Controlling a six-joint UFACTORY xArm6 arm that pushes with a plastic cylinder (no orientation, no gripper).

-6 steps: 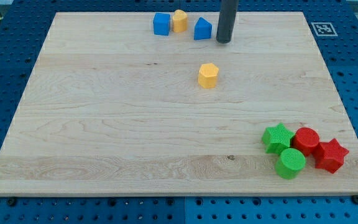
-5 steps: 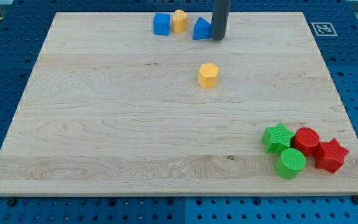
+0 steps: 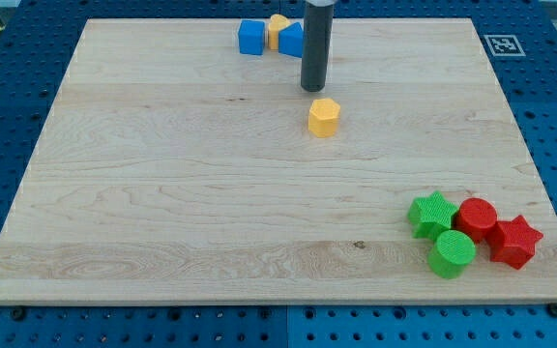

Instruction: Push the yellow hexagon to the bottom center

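Note:
The yellow hexagon (image 3: 324, 116) lies on the wooden board (image 3: 162, 193), a little above the board's middle. My tip (image 3: 313, 88) stands just above the hexagon, slightly to its left, with a small gap between them. The dark rod rises from the tip to the view's top edge and covers part of a blue block (image 3: 291, 39).
At the board's top edge sit a blue cube (image 3: 251, 37), a yellow heart (image 3: 278, 26) and the partly hidden blue block. At the bottom right cluster a green star (image 3: 431, 213), a green cylinder (image 3: 451, 253), a red cylinder (image 3: 477, 218) and a red star (image 3: 515, 241).
My tip has moved left and down the view, from beside the blue block at the top right to just above the yellow hexagon. The blue triangular block has moved left.

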